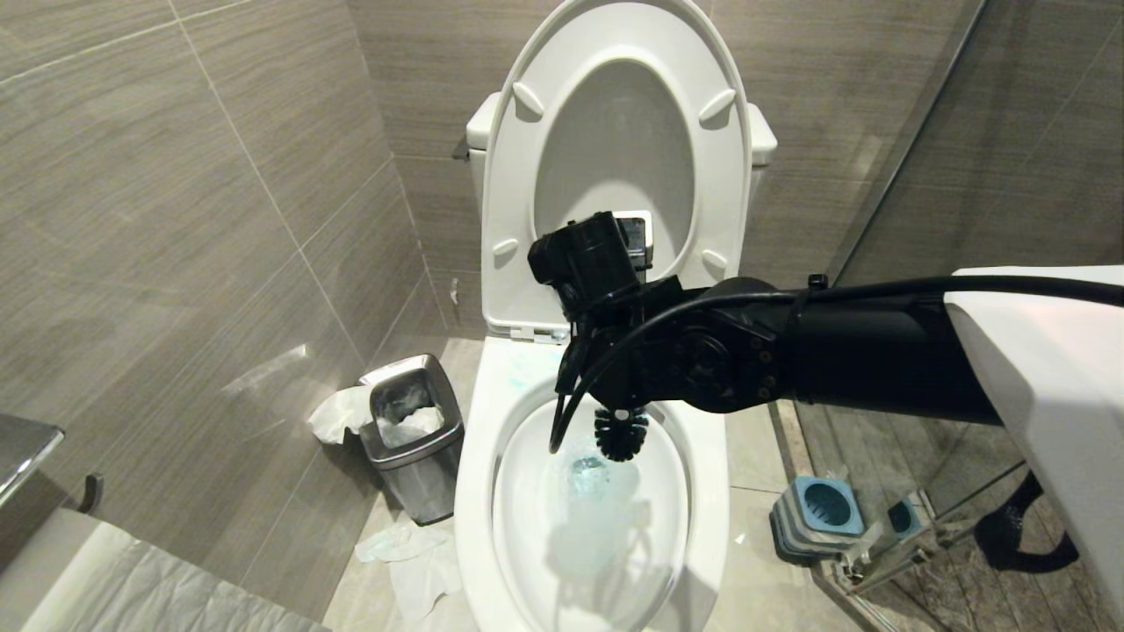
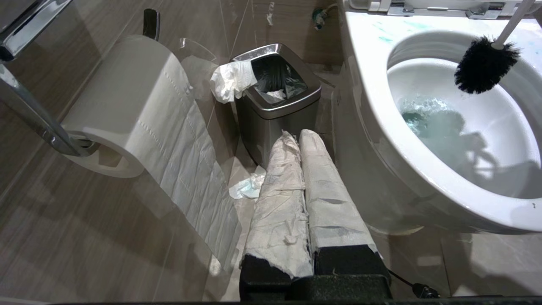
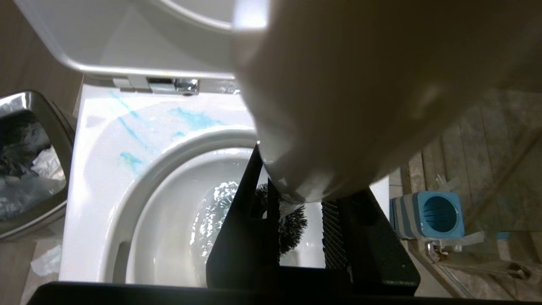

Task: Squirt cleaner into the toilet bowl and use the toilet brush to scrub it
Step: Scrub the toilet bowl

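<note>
The right end effector (image 3: 300, 237) is closed on the toilet brush (image 2: 482, 70), whose black head hangs over the toilet bowl (image 1: 479, 491) just above the water. Blue cleaner (image 3: 190, 120) smears the bowl's back rim. The left end effector (image 2: 298, 144), wrapped in paper, is closed and empty near the bin (image 2: 275, 106).

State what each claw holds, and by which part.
Right claw grips the toilet brush by its handle, near the knob end. Left claw is shut on nothing.

Three cameras on one toilet bowl (image 1: 474, 491).
Head looks down from the front; both wrist cameras sit low and close, sharing its rim.
</note>
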